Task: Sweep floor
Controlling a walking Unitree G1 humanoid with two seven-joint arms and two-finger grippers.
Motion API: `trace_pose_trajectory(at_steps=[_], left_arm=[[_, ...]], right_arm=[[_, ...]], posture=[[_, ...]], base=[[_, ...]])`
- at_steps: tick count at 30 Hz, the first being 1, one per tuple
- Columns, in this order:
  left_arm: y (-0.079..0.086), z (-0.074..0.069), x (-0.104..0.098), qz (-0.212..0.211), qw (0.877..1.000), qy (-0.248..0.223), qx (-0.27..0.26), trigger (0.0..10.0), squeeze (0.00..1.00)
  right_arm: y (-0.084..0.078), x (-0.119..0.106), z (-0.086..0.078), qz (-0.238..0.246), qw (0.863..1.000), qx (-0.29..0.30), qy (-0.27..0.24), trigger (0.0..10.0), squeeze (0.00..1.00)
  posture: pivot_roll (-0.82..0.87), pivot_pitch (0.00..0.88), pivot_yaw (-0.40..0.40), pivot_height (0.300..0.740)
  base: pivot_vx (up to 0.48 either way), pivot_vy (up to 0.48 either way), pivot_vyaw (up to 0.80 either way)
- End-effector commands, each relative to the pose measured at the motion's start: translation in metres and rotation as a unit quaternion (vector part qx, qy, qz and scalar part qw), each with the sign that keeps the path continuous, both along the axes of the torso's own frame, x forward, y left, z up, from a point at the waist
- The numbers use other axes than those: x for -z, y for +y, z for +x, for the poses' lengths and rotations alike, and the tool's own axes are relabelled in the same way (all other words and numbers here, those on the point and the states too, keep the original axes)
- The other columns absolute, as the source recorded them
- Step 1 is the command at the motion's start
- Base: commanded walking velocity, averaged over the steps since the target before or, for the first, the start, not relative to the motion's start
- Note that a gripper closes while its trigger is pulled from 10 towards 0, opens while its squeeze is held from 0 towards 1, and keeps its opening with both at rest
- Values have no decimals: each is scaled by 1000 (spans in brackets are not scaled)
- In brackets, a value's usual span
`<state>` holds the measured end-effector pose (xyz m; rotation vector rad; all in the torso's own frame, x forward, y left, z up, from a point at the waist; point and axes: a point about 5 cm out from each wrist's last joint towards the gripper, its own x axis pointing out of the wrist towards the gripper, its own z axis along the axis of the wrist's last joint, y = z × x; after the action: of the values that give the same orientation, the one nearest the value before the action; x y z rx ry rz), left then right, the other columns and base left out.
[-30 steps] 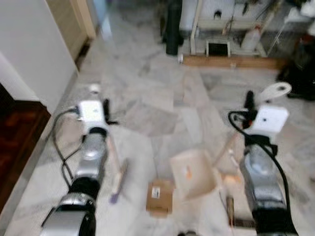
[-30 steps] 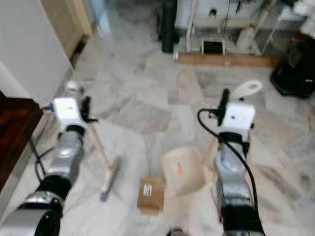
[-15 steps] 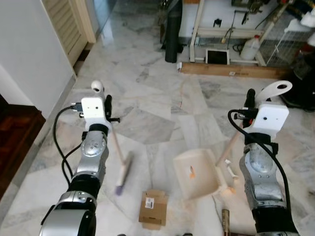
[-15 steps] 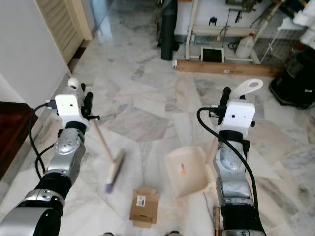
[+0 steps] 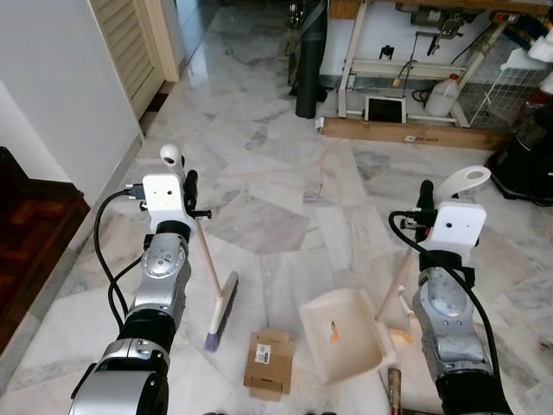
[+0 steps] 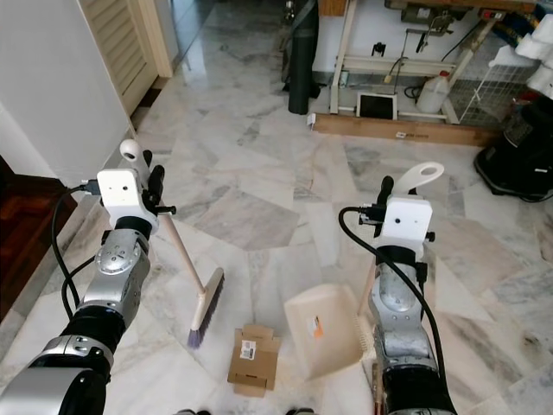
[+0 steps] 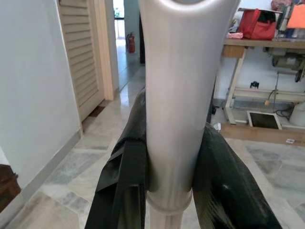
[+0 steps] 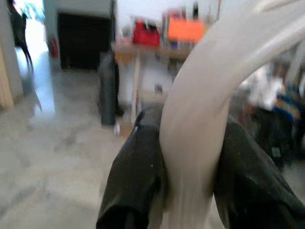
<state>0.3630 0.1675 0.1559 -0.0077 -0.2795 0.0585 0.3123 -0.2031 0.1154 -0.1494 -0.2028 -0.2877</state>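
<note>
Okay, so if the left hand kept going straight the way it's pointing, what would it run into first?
Judging from its wrist view, the left hand, shut on the broom handle, points across bare marble floor. The way looks free up to the louvered door, though depth is unclear.

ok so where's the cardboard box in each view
Left eye view: cardboard box on the floor, bottom centre, between the broom head and the dustpan.
Right eye view: same box, bottom centre, slightly further left.
Left wrist view: not in it.
Right wrist view: not in it.
Shared landmark: the dustpan beside the box in both eye views.
</note>
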Motion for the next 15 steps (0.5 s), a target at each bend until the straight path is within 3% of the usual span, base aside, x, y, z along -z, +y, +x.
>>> trace_pose_trajectory(at_steps=[1, 15], left_arm=[[3, -1, -8, 7, 1000, -19, 1, 10000, 0], [8, -7, -8, 12, 1000, -16, 2, 10000, 0]], right_arm=[[1, 6, -2, 5, 1000, 4, 1, 10000, 0], [6, 28, 0, -4, 1000, -1, 29, 10000, 0]], posture=[[-27, 178, -2, 740], [16, 218, 5, 740]], base=[[0, 0, 0], [0, 0, 0]])
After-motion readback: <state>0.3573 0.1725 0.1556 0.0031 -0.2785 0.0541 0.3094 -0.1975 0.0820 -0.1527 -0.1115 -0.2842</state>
